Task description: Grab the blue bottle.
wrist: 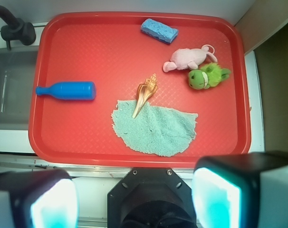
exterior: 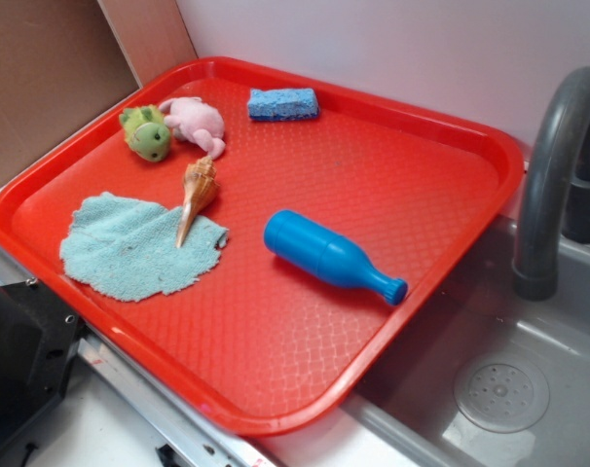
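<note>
Blue plastic bottle (exterior: 332,257) lies untouched on the red tray (exterior: 373,165). Jaws wide, high above; approach not begun. Next: descend across its body.

A red tray (exterior: 441,136) fills most of the exterior view, its right corner overhanging a grey sink (exterior: 529,389). On it, right of centre, the blue bottle (exterior: 329,256) lies on its side, neck toward lower right. At left, a teal cloth (exterior: 129,248) with a seashell (exterior: 196,195) partly on it. Upper left: a green plush (exterior: 145,131) touching a pink plush (exterior: 200,122). Top centre, a blue sponge (exterior: 282,103).
</note>
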Available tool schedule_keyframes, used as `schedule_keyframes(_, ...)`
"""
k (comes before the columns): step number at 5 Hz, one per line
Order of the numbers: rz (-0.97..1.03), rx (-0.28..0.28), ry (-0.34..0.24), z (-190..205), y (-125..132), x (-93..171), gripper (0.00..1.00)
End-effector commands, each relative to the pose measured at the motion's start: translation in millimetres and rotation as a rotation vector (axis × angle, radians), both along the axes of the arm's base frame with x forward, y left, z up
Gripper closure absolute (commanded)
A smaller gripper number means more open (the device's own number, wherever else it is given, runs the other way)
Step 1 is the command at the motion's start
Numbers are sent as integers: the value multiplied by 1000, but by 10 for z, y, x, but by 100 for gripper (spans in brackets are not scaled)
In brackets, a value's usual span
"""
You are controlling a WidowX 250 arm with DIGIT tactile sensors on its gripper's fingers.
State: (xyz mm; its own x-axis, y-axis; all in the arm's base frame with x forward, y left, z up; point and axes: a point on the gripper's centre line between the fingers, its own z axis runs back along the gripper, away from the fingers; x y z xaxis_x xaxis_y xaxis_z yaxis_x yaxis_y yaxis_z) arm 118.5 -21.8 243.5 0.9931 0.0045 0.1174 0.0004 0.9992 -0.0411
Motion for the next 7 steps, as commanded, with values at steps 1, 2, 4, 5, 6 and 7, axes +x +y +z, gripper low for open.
schedule_keyframes(1, 0, 0, 0, 0, 0, 0, 0)
schedule_keyframes(2, -201, 55, -3, -30, -107, 166, 0)
schedule_keyframes(4, -700, -11, -116, -286, -344, 531, 0)
schedule_keyframes(5, -950, -5, -150, -486, -545, 696, 0)
schedule_keyframes(6, -1203, 7, -111, -687, -687, 793, 0)
schedule_keyframes(7, -1424, 66, -78, -819, -760, 769, 0)
